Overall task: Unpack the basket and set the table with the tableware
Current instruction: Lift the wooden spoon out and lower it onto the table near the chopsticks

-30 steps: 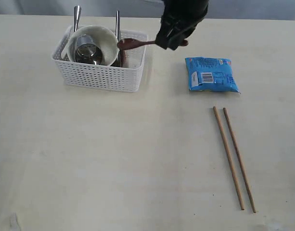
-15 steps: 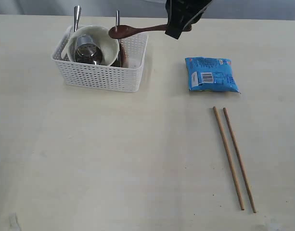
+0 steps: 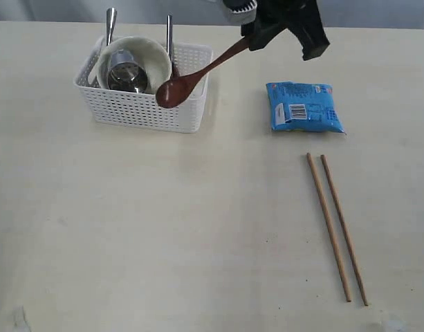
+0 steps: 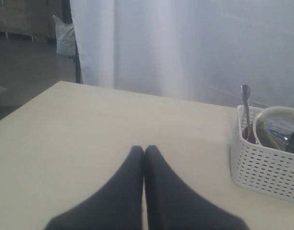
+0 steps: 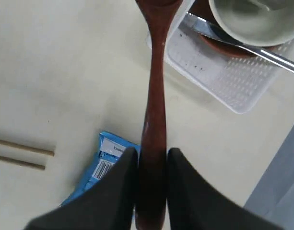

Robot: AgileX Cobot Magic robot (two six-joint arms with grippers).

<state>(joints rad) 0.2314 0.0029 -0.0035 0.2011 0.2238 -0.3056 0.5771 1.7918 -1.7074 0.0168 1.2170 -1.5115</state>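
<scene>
My right gripper [image 3: 252, 43] [image 5: 152, 152] is shut on the handle of the dark red spoon [image 3: 191, 77] [image 5: 154, 110], held in the air with its bowl hanging down in front of the white basket [image 3: 146, 111] [image 5: 223, 76]. Inside the basket sit the cream bowl [image 3: 149, 59] [image 5: 252, 24] with the steel cup [image 3: 125, 72] in it, the reddish-brown plate [image 5: 218, 44], and two steel handles, the knife and fork [image 3: 169, 31]. Two wooden chopsticks [image 3: 336, 225] [image 5: 22, 153] lie side by side on the table [image 3: 163, 228]. My left gripper [image 4: 144, 149] is shut on nothing, well above the table left of the basket [image 4: 262, 165].
A blue snack packet [image 3: 303, 106] [image 5: 101, 167] lies on the table right of the basket, above the chopsticks' far ends. A pale curtain hangs behind the table's far edge in the left wrist view.
The right gripper has turned the spoon in the air; the spoon now tilts down with its bowl lower, in front of the basket's wall. The left gripper has not moved.
</scene>
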